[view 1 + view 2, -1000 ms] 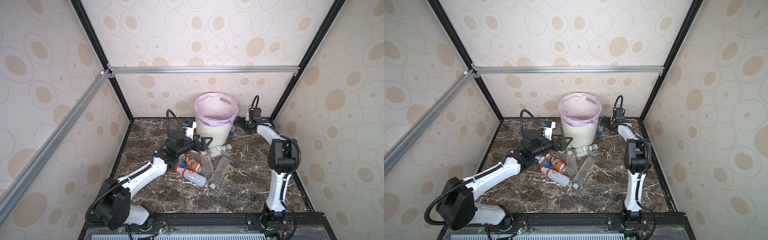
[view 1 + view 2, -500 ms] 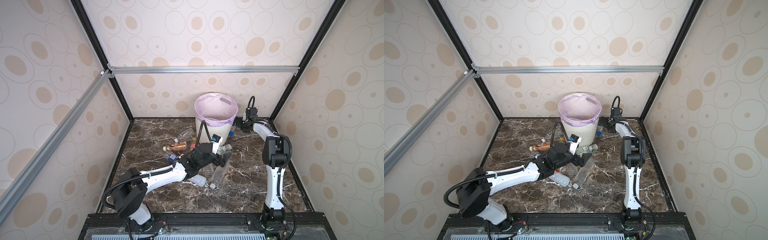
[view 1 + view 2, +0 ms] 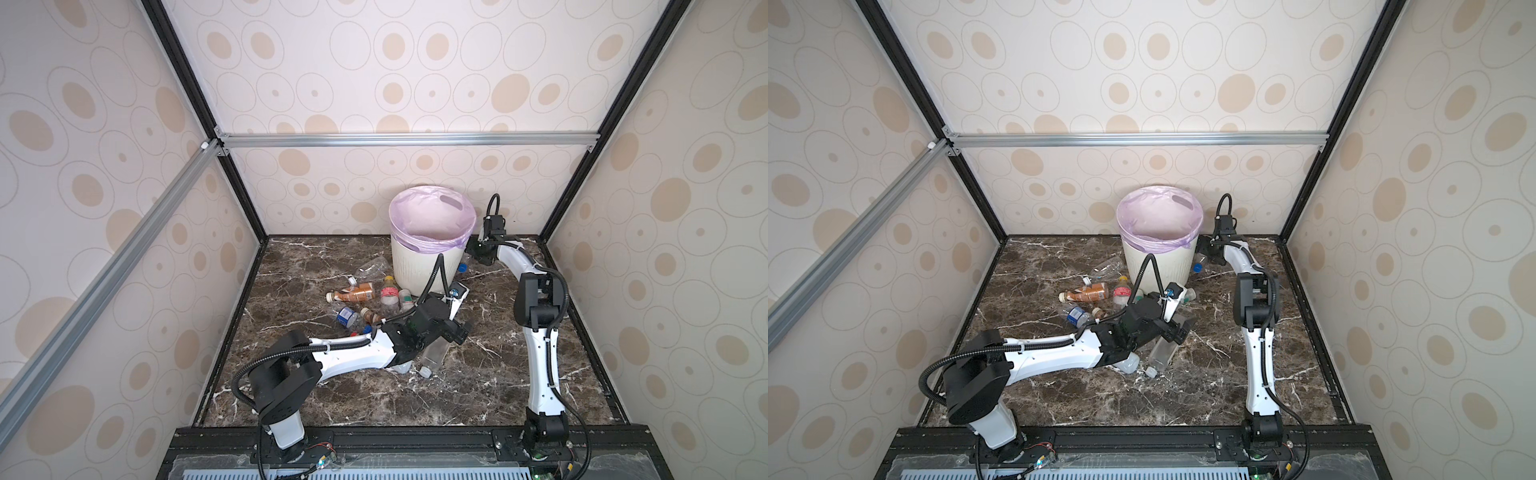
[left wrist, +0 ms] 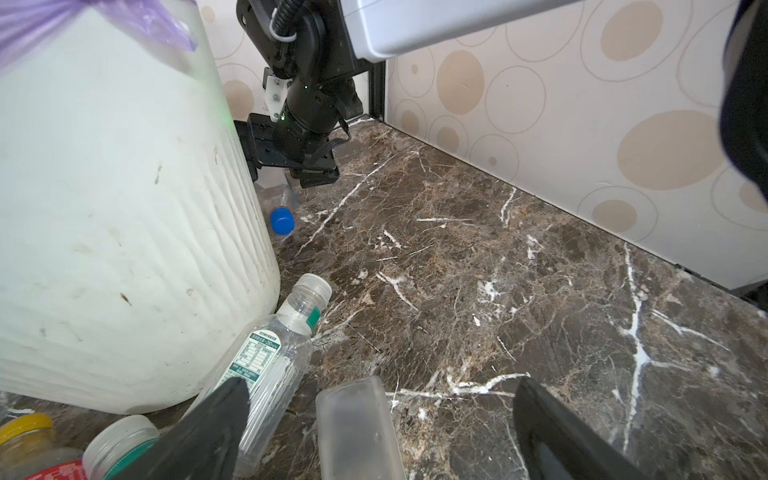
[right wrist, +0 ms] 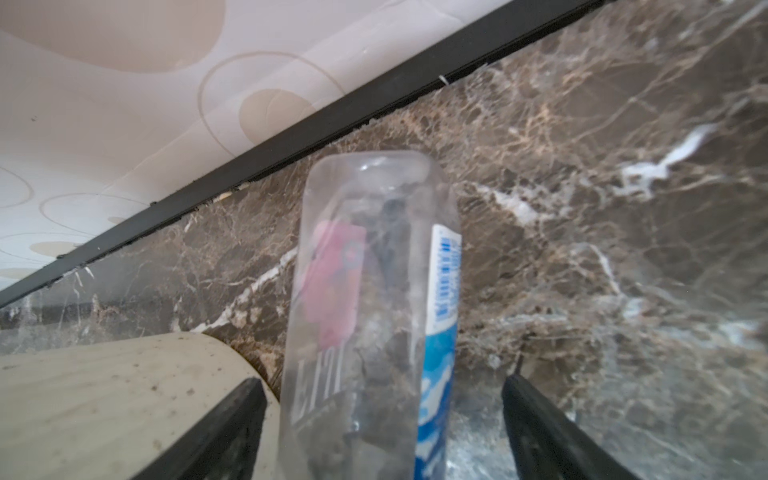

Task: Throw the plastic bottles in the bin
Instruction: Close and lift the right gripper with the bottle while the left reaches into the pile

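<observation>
My left fingers (image 4: 212,432) are hanging wide open and empty over a frosted bottle (image 4: 357,428) on the tabletop (image 4: 498,291). Farther off, beside the bin (image 3: 411,266), my right fingers (image 5: 536,428) are standing apart around a blue-labelled bottle (image 5: 365,311), not touching it, its length running straight out between them.

Cream wall panels (image 3: 374,62) printed with tan ovals and thin rings enclose a brown marble floor (image 3: 478,386) veined in white — the light soft and even. Black posts (image 3: 180,62) mark the corners; silver rails (image 3: 415,139) cross the back wall and one side.
</observation>
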`<state>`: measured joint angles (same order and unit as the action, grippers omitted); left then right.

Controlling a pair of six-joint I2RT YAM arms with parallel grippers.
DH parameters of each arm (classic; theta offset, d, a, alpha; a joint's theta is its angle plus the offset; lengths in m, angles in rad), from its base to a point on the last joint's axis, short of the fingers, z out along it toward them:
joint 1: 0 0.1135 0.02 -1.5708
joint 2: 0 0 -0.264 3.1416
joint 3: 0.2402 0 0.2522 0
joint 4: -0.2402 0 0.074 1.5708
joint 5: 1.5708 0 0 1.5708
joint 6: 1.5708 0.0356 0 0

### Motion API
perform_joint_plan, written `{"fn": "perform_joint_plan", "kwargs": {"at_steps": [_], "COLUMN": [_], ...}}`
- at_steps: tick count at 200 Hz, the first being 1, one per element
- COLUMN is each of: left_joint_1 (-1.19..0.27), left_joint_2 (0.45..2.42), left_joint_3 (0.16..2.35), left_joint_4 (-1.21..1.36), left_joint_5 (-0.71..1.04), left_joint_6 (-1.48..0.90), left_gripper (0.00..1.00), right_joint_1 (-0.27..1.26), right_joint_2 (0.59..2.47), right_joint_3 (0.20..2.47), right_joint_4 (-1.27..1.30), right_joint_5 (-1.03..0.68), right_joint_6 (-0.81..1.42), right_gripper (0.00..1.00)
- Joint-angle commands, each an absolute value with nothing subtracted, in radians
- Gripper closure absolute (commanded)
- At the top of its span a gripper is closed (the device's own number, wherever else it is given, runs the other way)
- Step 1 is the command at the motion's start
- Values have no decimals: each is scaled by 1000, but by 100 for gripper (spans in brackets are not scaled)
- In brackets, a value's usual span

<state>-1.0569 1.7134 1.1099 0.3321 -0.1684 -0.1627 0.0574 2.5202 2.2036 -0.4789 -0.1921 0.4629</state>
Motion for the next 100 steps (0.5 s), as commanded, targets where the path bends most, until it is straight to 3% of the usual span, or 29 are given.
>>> {"fn": "perform_joint_plan", "kwargs": {"at_steps": [1, 100], "left_joint_1": [-1078, -1096], "left_joint_2": [1729, 1731], "left_joint_3": [1154, 1156], "left_joint_4": [325, 301], "left_joint_5": [-210, -239], "left_joint_6": [-112, -103], "left_gripper": [1, 1], "right_joint_1": [66, 64], "right_joint_2": [2557, 2545], "right_joint_3": [2258, 2232], "right_joint_4": [-535, -565], "right_joint_5": [-166, -151], "right_joint_6": [466, 456], "right_gripper": [13, 51]}}
